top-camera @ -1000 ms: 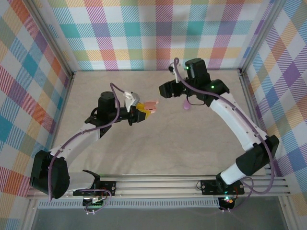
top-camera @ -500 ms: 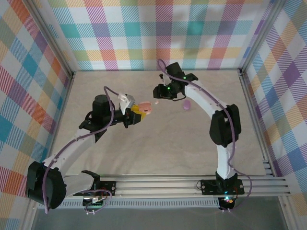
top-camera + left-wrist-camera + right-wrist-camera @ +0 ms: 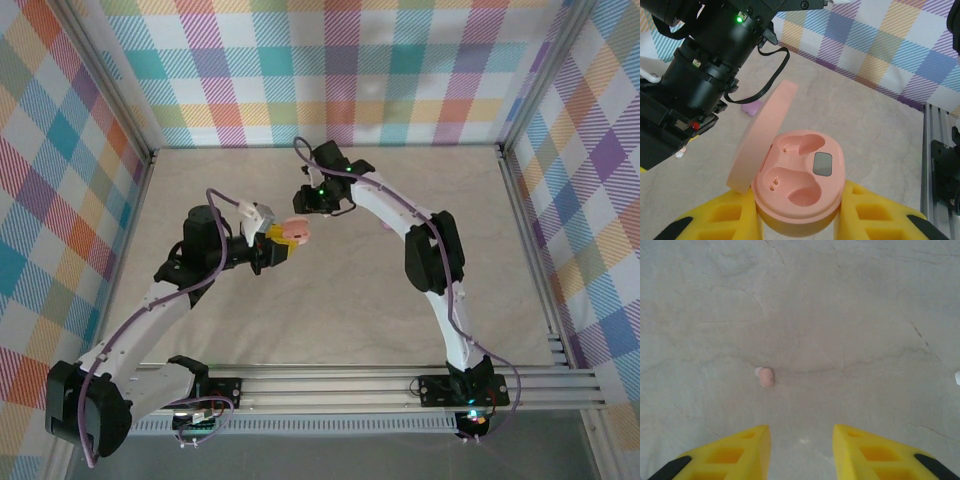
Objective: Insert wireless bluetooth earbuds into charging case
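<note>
Pink earbud (image 3: 765, 376) on open table (image 3: 865, 315), right claw (image 3: 800, 450) spread above, left claw (image 3: 800, 222) pinching open case (image 3: 800, 185)

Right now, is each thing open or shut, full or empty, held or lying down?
Pink charging case, held up, lid open, both sockets empty.
Left gripper, shut on the pink charging case.
Right gripper, open, holding nothing.
Pink earbud, lying loose on the table.

Left gripper (image 3: 284, 236) is clamped; right gripper (image 3: 801, 450) hangs parted, both arms reaching inward.
</note>
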Robot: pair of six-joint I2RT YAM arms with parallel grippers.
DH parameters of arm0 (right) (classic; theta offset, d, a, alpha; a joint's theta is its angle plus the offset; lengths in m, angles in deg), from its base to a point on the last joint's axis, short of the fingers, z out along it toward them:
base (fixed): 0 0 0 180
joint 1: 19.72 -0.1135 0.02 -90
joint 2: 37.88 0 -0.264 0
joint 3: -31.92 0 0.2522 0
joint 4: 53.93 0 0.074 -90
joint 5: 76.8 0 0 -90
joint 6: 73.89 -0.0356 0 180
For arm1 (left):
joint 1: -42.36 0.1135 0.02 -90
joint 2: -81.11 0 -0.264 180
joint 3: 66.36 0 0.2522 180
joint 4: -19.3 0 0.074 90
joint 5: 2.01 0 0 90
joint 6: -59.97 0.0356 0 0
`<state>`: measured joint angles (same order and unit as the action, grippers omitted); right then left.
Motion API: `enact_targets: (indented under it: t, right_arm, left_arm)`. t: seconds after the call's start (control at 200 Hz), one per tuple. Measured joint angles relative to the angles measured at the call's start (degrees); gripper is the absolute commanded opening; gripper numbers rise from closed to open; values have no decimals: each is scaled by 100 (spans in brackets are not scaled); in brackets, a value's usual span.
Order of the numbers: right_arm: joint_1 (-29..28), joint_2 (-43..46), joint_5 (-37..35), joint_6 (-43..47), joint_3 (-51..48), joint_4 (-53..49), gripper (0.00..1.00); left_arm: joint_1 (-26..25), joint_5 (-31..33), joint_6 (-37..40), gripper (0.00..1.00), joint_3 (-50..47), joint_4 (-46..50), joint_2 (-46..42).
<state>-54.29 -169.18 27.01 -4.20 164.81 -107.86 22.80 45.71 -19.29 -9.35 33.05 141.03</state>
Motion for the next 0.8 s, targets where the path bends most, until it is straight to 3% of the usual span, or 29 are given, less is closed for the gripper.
enact_targets:
  t: [0.155, 0.375, 0.8]
  right_arm:
    - [162, -61, -409, -94, 50, -131, 29]
    - [514, -343, -828, -219, 210, -282, 35]
    - [601, -1482, -1165, -286, 1598, -975, 38]
  left_arm:
    - [0, 0, 46, 7, 0, 13, -33]
    - [11, -2, 68, 7, -7, 15, -33]
    - [15, -2, 79, 7, -79, 13, -31]
